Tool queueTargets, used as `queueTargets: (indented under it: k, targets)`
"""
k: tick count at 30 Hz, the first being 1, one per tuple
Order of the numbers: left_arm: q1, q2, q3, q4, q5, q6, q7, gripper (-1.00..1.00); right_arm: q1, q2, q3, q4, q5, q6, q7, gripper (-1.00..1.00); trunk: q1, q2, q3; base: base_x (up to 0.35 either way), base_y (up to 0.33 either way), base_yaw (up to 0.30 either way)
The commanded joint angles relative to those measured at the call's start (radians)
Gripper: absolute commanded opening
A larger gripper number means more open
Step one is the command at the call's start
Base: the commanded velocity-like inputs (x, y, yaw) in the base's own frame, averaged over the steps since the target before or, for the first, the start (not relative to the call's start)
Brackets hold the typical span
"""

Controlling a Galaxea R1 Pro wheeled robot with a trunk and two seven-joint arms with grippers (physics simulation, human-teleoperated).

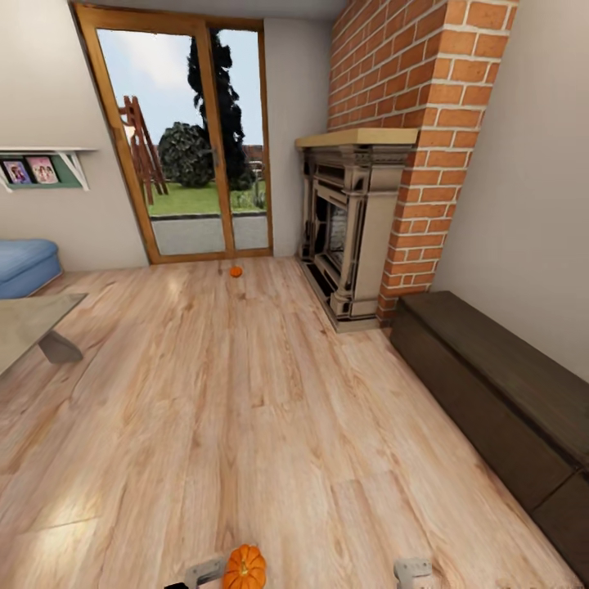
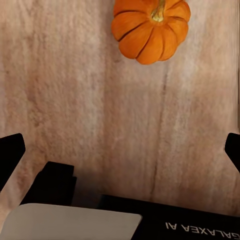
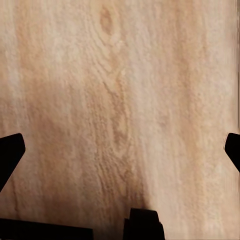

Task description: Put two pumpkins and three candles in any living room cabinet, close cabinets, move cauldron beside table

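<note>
Fingers of the left gripper (image 2: 120, 147) spread wide, black tips at either edge of the left wrist view, nothing between them but bare plank floor (image 2: 100, 125). Fingers of the right gripper (image 3: 120, 147) spread just as wide over the same pale wood, holding nothing.

Near pumpkin (image 2: 150, 30) on the floor ahead of the left fingertips, not yet between them: orange, ribbed, short stem pointing up and slightly aside. Same pumpkin (image 1: 245, 569) at the bottom edge of the head view, close in front of the robot.

Second pumpkin (image 1: 236, 271) far across the room, on the floor near the glass patio door (image 1: 184, 139). Long dark-brown cabinet (image 1: 499, 393) along the right wall, drawer fronts shut, just short of the brick fireplace (image 1: 368, 229). Corner of a low table (image 1: 33, 323) at the left.

Likely handling: light and rigid, with a smooth rounded skin prone to slipping or rolling away under an off-centre squeeze. Best taken across the widest part of the body, pads seated in opposite rib grooves, stem left alone as too thin to hold by.
</note>
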Motion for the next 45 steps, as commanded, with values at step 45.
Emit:
queueTargets:
  k: [45]
  targets:
    - [0.0, 0.0, 0.0, 0.0, 0.0, -0.001, 0.0, 1.0, 0.0, 0.001, 0.0, 0.0, 0.0, 0.0, 0.0, 1.0, 0.0, 0.0, 0.053, 0.0, 0.0, -0.224]
